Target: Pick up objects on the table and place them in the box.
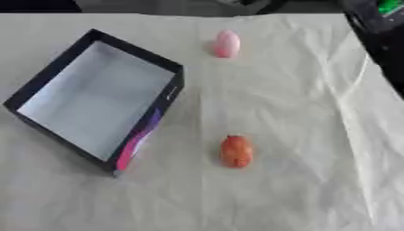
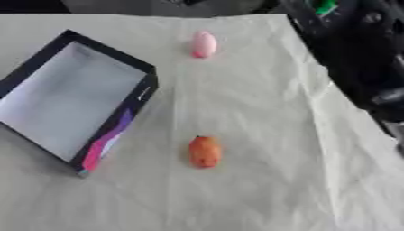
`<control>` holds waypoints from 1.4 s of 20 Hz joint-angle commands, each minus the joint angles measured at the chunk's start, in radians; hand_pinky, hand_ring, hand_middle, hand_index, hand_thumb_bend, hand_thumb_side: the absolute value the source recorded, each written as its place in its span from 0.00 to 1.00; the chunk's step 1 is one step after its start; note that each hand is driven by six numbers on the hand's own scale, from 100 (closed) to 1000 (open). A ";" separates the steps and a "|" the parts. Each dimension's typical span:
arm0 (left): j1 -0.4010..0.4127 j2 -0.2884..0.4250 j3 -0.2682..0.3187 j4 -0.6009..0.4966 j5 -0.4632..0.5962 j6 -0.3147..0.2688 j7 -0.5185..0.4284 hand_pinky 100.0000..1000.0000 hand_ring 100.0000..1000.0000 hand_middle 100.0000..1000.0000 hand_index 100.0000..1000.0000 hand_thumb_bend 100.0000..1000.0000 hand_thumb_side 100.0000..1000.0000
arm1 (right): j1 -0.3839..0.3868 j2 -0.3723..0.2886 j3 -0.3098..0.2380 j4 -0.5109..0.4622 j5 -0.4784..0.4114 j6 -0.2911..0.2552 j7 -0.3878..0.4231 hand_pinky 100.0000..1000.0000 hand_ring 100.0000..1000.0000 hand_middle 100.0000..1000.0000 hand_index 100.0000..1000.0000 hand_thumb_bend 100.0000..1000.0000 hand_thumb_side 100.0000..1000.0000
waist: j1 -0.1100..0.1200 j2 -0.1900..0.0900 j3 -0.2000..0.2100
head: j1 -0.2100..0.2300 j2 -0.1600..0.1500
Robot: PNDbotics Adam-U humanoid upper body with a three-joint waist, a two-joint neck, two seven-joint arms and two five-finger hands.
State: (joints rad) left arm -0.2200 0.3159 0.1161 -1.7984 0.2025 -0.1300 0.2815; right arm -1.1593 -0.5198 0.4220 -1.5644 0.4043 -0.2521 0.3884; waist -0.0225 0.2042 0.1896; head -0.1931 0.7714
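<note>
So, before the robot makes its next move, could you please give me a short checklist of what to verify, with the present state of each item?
1. Box is open, with nothing seen inside: ok.
2. Orange object lies free on the white cloth, to the right of the box and apart from it: ok.
3. Pink object lies free further back, near the far edge of the cloth: ok.
4. Nothing lies between the two objects and the box: ok.
5. Right arm shows as a dark shape at the upper right; the state of its hand: cannot tell.
6. Left hand ready: cannot tell, it shows in no view.
</note>
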 commanded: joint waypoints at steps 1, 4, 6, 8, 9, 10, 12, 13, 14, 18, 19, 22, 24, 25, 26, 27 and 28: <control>-0.009 0.030 0.007 -0.002 0.002 0.002 0.001 0.84 0.70 0.75 0.88 0.04 0.69 | -0.065 0.080 0.013 0.087 0.049 -0.037 0.007 0.81 0.59 0.44 0.54 0.22 0.00 | -0.015 -0.036 0.011 | -0.019 -0.001; -0.011 0.032 0.005 0.007 0.003 0.005 -0.002 0.84 0.70 0.75 0.88 0.04 0.70 | -0.097 0.154 0.032 0.170 0.094 -0.079 0.014 0.81 0.59 0.45 0.54 0.23 0.00 | -0.025 -0.035 0.024 | -0.031 -0.001; -0.010 0.033 0.004 0.015 0.004 0.007 -0.003 0.84 0.70 0.75 0.88 0.04 0.70 | -0.111 0.204 0.049 0.221 0.158 -0.110 0.017 0.81 0.60 0.45 0.55 0.28 0.00 | -0.032 -0.035 0.027 | -0.033 -0.001; -0.008 0.035 0.003 0.025 0.004 0.010 -0.005 0.84 0.70 0.75 0.88 0.04 0.71 | -0.115 0.244 0.069 0.263 0.221 -0.153 0.012 0.80 0.60 0.46 0.55 0.30 0.00 | -0.039 -0.036 0.029 | -0.033 -0.001; -0.008 0.037 0.002 0.030 0.004 0.011 -0.006 0.84 0.70 0.75 0.88 0.04 0.71 | -0.114 0.262 0.080 0.283 0.255 -0.178 0.008 0.79 0.60 0.46 0.55 0.31 0.00 | -0.043 -0.036 0.030 | -0.033 -0.001; -0.007 0.039 0.001 0.034 0.004 0.012 -0.007 0.84 0.70 0.75 0.88 0.04 0.71 | -0.110 0.279 0.090 0.302 0.287 -0.203 0.003 0.79 0.60 0.46 0.55 0.31 0.00 | -0.047 -0.035 0.032 | -0.033 -0.001; -0.006 0.041 -0.004 0.044 0.004 0.015 -0.012 0.84 0.70 0.75 0.88 0.04 0.72 | -0.101 0.308 0.104 0.338 0.338 -0.245 -0.010 0.79 0.60 0.46 0.55 0.32 0.00 | -0.052 -0.034 0.036 | -0.035 -0.001; -0.005 0.041 -0.007 0.050 0.004 0.016 -0.015 0.84 0.70 0.75 0.88 0.04 0.73 | -0.096 0.319 0.108 0.354 0.357 -0.263 -0.016 0.79 0.60 0.46 0.55 0.32 0.00 | -0.055 -0.033 0.039 | -0.037 -0.001; -0.005 0.040 -0.008 0.054 0.004 0.017 -0.018 0.84 0.70 0.75 0.88 0.04 0.73 | -0.089 0.331 0.110 0.368 0.373 -0.277 -0.020 0.79 0.60 0.46 0.55 0.32 0.00 | -0.057 -0.032 0.041 | -0.039 -0.001; -0.001 0.040 -0.007 0.064 0.003 0.017 -0.020 0.84 0.70 0.75 0.88 0.04 0.73 | -0.063 0.363 0.107 0.413 0.410 -0.301 -0.028 0.79 0.59 0.46 0.54 0.25 0.00 | -0.061 -0.029 0.047 | -0.046 -0.001; 0.000 0.040 -0.007 0.065 0.004 0.016 -0.020 0.84 0.70 0.75 0.88 0.04 0.74 | -0.058 0.368 0.106 0.421 0.416 -0.303 -0.029 0.79 0.59 0.46 0.55 0.23 0.00 | -0.061 -0.029 0.047 | -0.046 -0.001; 0.003 0.040 -0.006 0.067 0.006 0.015 -0.020 0.84 0.70 0.75 0.88 0.03 0.74 | -0.043 0.380 0.101 0.446 0.424 -0.306 -0.029 0.79 0.59 0.45 0.54 0.20 0.00 | -0.063 -0.027 0.050 | -0.045 -0.001; 0.005 0.038 -0.007 0.068 0.006 0.015 -0.022 0.84 0.70 0.75 0.88 0.03 0.74 | -0.035 0.383 0.096 0.455 0.427 -0.303 -0.032 0.79 0.59 0.45 0.54 0.18 0.00 | -0.064 -0.025 0.052 | -0.044 -0.001; 0.005 0.037 -0.007 0.069 0.005 0.015 -0.022 0.84 0.70 0.75 0.88 0.03 0.74 | -0.031 0.385 0.093 0.458 0.429 -0.299 -0.035 0.79 0.59 0.45 0.54 0.17 0.00 | -0.064 -0.024 0.053 | -0.045 -0.001; 0.005 0.035 -0.007 0.069 0.005 0.016 -0.023 0.84 0.70 0.75 0.88 0.03 0.75 | -0.026 0.387 0.088 0.463 0.432 -0.290 -0.041 0.79 0.58 0.45 0.54 0.15 0.00 | -0.064 -0.022 0.055 | -0.048 -0.001; 0.004 0.035 -0.007 0.070 0.005 0.016 -0.024 0.84 0.70 0.75 0.88 0.03 0.75 | -0.022 0.390 0.084 0.468 0.436 -0.281 -0.049 0.79 0.58 0.45 0.54 0.13 0.00 | -0.064 -0.021 0.056 | -0.050 -0.001; 0.005 0.034 -0.007 0.072 0.005 0.017 -0.024 0.84 0.70 0.75 0.88 0.03 0.75 | -0.019 0.391 0.077 0.473 0.440 -0.267 -0.063 0.79 0.58 0.45 0.54 0.13 0.00 | -0.064 -0.019 0.058 | -0.053 -0.001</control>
State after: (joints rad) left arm -0.2102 0.3291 0.1085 -1.7187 0.2029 -0.1117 0.2615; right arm -1.1601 -0.1268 0.5173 -1.0910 0.8364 -0.5299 0.3363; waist -0.0816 0.2042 0.2476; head -0.2407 0.7714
